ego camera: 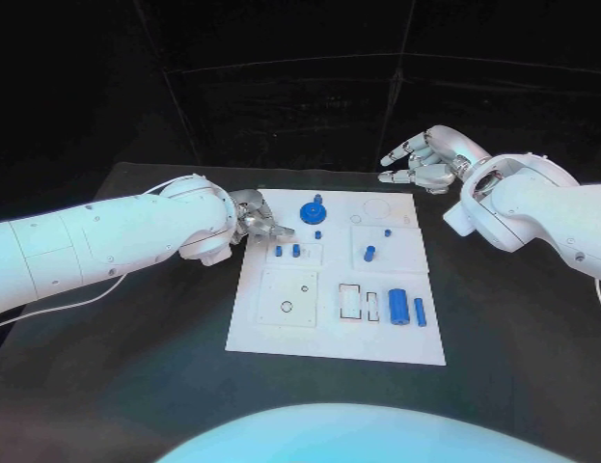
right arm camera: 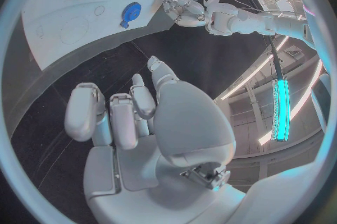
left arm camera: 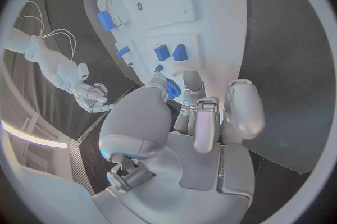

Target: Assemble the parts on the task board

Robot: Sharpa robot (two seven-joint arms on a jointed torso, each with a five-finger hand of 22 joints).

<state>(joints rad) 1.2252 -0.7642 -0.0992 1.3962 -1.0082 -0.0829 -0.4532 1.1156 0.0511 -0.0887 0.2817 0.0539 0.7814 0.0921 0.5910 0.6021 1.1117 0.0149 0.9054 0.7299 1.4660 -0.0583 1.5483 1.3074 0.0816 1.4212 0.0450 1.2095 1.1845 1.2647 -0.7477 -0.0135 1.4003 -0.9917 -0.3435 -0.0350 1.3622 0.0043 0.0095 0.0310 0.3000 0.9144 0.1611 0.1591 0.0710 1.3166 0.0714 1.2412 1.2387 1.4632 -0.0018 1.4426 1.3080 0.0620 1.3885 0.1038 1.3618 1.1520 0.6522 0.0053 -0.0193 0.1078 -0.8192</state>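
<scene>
**A:** Where are the hands, and why there?

**B:** The left hand (ego camera: 259,218) sits at the far left edge of the white task board (ego camera: 286,338), fingers loosely curled and holding nothing. Its fingertips are close to a blue gear-like part (ego camera: 314,211) standing at the far side of the board, so I judge it is set to reach for it. The right hand (ego camera: 425,158) hovers over the black table (ego camera: 133,386) just beyond the board's far right corner, released, fingers spread, likely waiting out of the way.

**A:** What else lies on the board?

**B:** Two small blue pegs (ego camera: 286,251) sit just right of the left hand. Another blue part (ego camera: 369,254) is near the middle. A large blue cylinder (ego camera: 397,307) and a thin blue pin (ego camera: 420,311) lie at the near right, beside empty rectangular slots (ego camera: 350,300).

**A:** Anything in the way?

**B:** The two pegs are close to the left hand and could be knocked. Nothing lies between its fingers and the gear.
</scene>
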